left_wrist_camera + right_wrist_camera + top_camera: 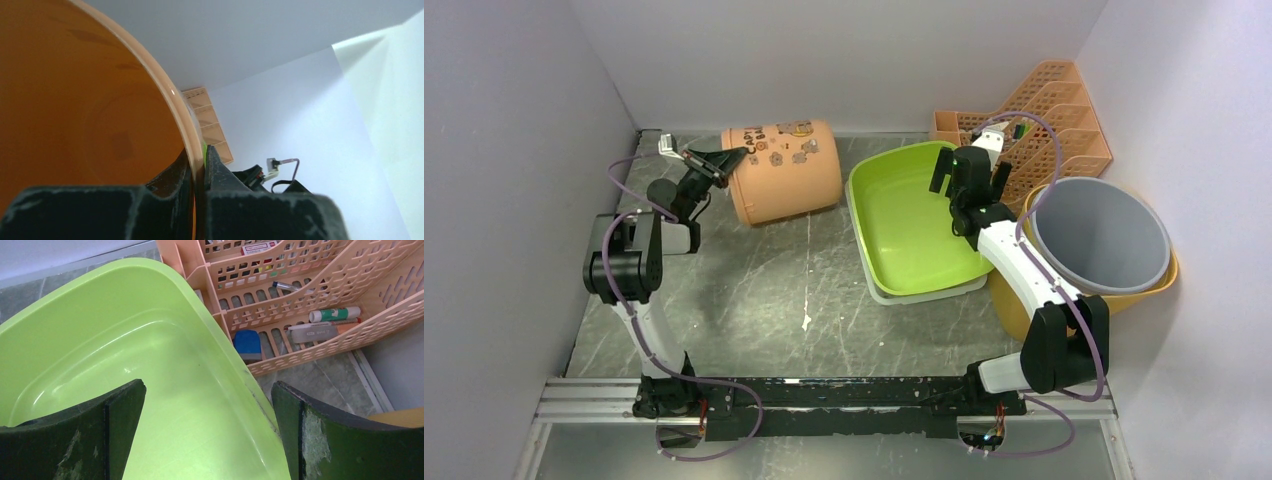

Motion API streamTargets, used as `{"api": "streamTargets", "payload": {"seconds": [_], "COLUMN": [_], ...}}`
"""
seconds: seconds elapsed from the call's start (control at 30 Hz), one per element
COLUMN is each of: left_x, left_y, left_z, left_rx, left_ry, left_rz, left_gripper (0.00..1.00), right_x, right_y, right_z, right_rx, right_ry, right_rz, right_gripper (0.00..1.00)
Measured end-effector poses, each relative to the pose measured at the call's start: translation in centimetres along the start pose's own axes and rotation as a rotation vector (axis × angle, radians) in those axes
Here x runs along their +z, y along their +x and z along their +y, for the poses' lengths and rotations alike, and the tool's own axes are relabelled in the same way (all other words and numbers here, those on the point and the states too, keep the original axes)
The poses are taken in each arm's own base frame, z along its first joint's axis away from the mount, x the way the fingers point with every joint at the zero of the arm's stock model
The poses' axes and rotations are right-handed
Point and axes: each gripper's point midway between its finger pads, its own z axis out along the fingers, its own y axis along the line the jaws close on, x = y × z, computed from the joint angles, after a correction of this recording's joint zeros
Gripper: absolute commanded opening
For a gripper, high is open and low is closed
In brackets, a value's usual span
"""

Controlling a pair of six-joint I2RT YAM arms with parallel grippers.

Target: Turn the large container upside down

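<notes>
Plain white walls (824, 50) around a grey, seemingly marbled tabletop (764, 290)

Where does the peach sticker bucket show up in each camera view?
Top external: peach bucket upper left of centre, on its side, left claw on its rim.
Left wrist: the bucket fills the left half, rim between the claw's fingers.
Right wrist: not in it.
Shared landmark: peach desk organizer, in all three.

A lab booth: white panels (844, 60) box in the robot table (764, 300).
</notes>
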Motion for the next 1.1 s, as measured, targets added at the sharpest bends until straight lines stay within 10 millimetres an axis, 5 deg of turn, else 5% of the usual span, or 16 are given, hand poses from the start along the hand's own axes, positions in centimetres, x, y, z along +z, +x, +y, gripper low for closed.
{"api": "streamTargets", "payload": {"seconds": [0.1,0.47,0.77,0.83,0.93,1.1], "left_x": [-1.0,-6.0,-11.8,-13.7,-16.2,-16.4], "left_y": [-0.3,-6.0,-9.9,-9.5,-5.7,-4.2], "left_z": [2.7,5.5,9.0,11.7,16.7,17.2], "left_rx": [-0.050,-0.129,-0.188,-0.213,-0.301,-0.269], "left_ry": [-0.051,-0.134,-0.243,-0.307,-0.432,-0.441], "left_rz": [-0.010,-0.154,-0.302,-0.314,-0.261,-0.196], "left_gripper": [0.07,0.10,0.58,0.72,0.74,0.84], "right_x": [0.0,0.4,0.8,0.8,0.8,0.8], "right_y": [0.0,0.4,0.9,0.9,0.9,0.9], "right_z": [0.0,0.2,0.7,0.7,0.7,0.8], "right_rx": [-0.003,-0.003,-0.006,-0.006,-0.006,-0.006], "right_ry": [0.000,-0.002,-0.018,-0.021,-0.022,-0.025], "right_rz": [0.000,0.002,0.013,0.013,0.013,0.015], "right_gripper": [1.00,1.00,1.00,1.00,1.00,1.00]}}
